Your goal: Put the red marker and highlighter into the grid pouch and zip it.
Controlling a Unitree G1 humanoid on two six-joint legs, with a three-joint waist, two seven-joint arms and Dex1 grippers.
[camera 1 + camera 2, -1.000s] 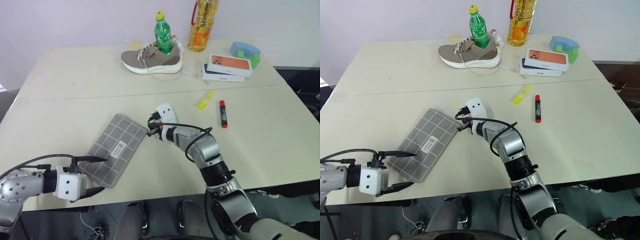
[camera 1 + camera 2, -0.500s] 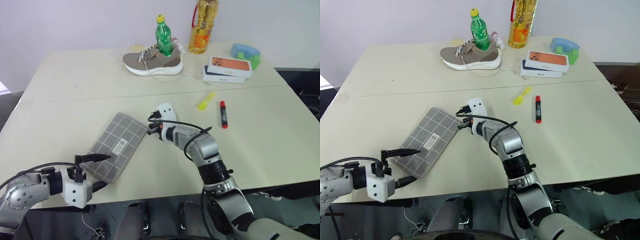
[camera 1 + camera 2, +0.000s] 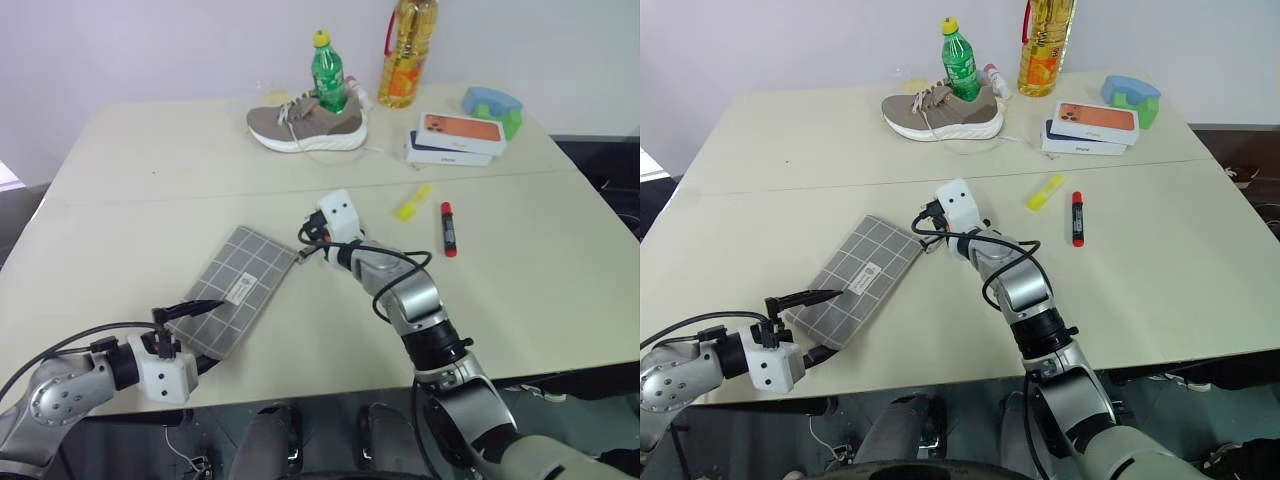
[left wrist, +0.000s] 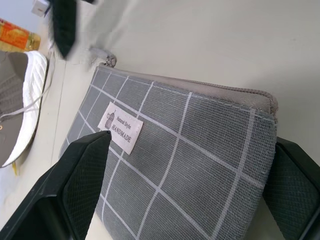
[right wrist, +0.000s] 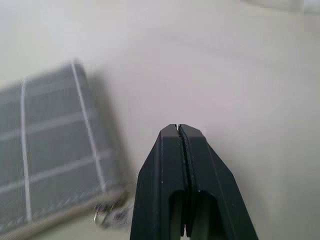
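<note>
The pouch [image 3: 228, 291] lies flat on the desk [image 3: 150, 170], and it looks to be zipped, with its pull cord [image 5: 107, 215] at the corner that points toward the shoe [image 3: 305, 118]. The left tool [image 3: 190, 333] is now at the pouch's opposite end. A second ago it stood more to the side of that end; since then it has turned, and its two fingers [image 4: 75, 175] are spread wide, one on each side of the pouch end, with nothing gripped yet. In the left wrist view the pouch sits between the fingers, but I cannot tell if they touch the fabric.

The right tool [image 5: 179, 145] is fully shut and holds nothing. It has lifted a little from the desk, and it hangs just beside the pull-cord corner of the pouch, above the cord, not on it.

The marker [image 3: 447, 228] and the highlighter [image 3: 411, 201] have not moved. They lie well apart from the pouch, on the side past the right arm, the highlighter nearer to the pouch than the marker.

My judgement: the task is at its beginning. The left tool seems ready to clamp the pouch, so that the right one can open the zipper. Nothing is inside the pouch yet.
</note>
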